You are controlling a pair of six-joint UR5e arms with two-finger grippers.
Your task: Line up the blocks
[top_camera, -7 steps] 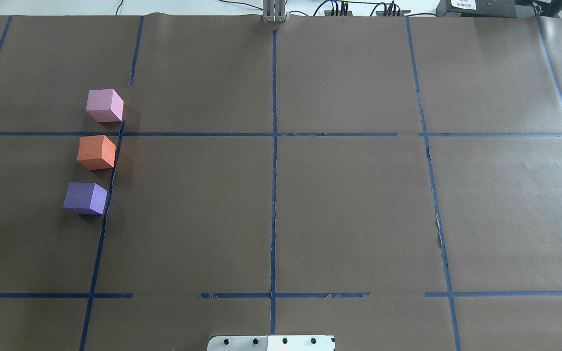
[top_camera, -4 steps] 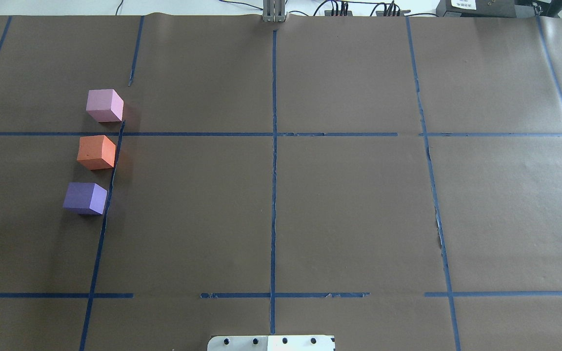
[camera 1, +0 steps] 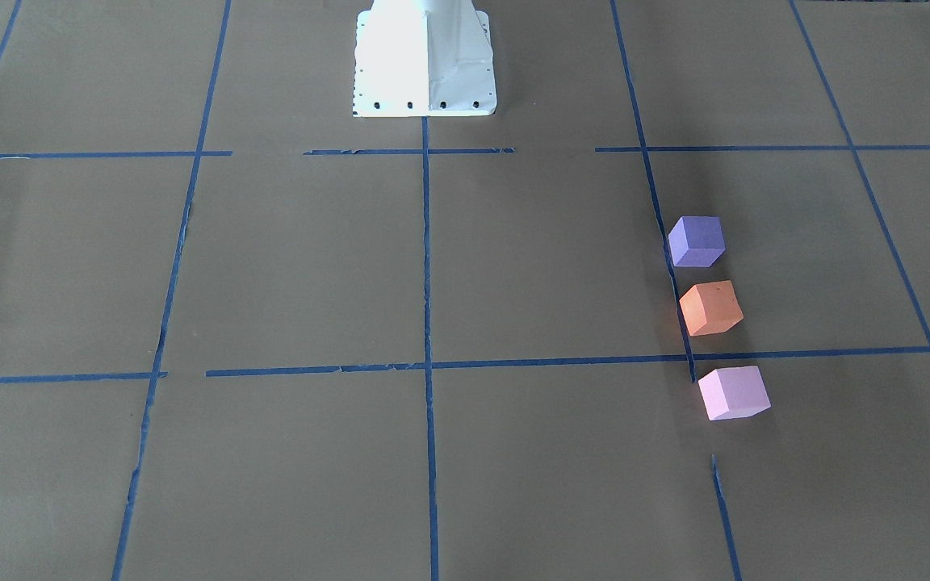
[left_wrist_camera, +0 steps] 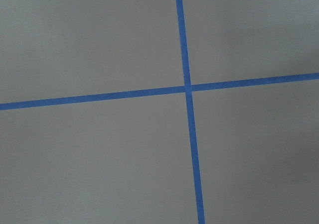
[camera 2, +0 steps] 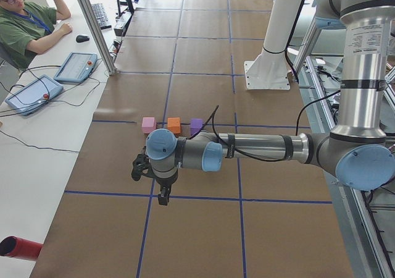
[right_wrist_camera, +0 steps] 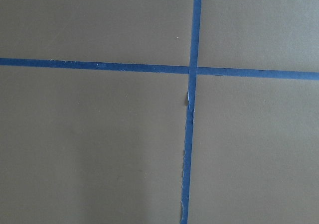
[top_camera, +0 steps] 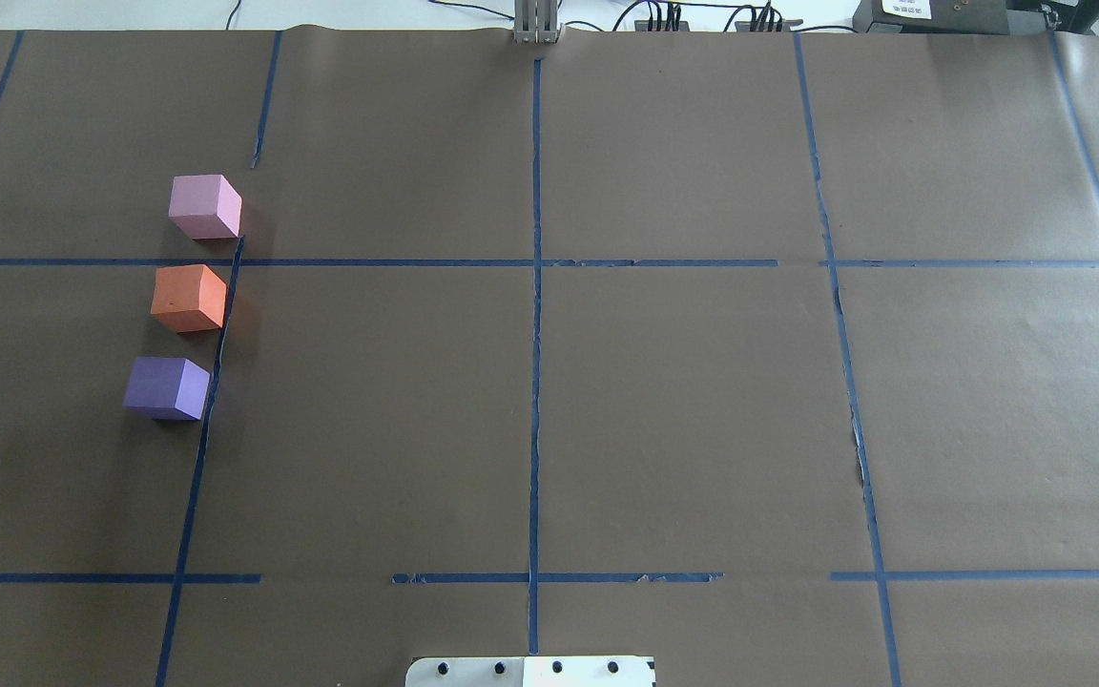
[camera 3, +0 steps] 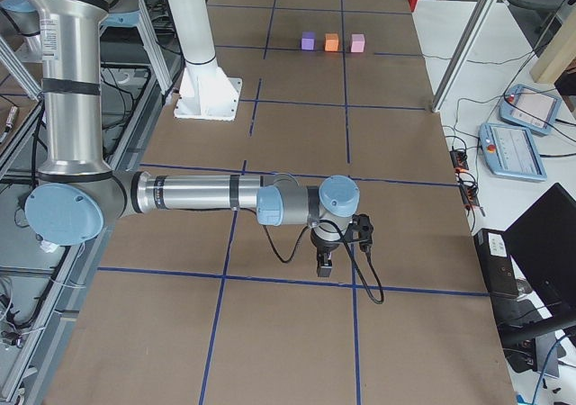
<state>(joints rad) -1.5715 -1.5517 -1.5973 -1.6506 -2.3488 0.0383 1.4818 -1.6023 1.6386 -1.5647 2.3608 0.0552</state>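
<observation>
The brown paper-covered table (top_camera: 683,410), gridded with blue tape, carries the whole workspace. The left arm (camera 2: 259,147) and the right arm (camera 3: 198,193) each reach level over opposite ends of the table, well apart from the blocks. The left gripper (camera 2: 162,194) and the right gripper (camera 3: 325,263) point down at bare paper. They show only in the side views, so it cannot be told whether the fingers stand apart or together; neither wrist view shows anything but tape crossings. The three blocks sit on the robot's left half of the table, just beside a blue tape line (top_camera: 216,372). Nearest the robot is the violet-purple foam cube (top_camera: 166,387), then the orange foam cube (top_camera: 188,298), then the pale pink foam cube (top_camera: 204,206), with a small gap between neighbours. Judged from this layout, the line is formed and the task appears complete; nothing is left to place. Against the earlier overhead frames, all three cubes keep their positions and no arm enters that view.
</observation>
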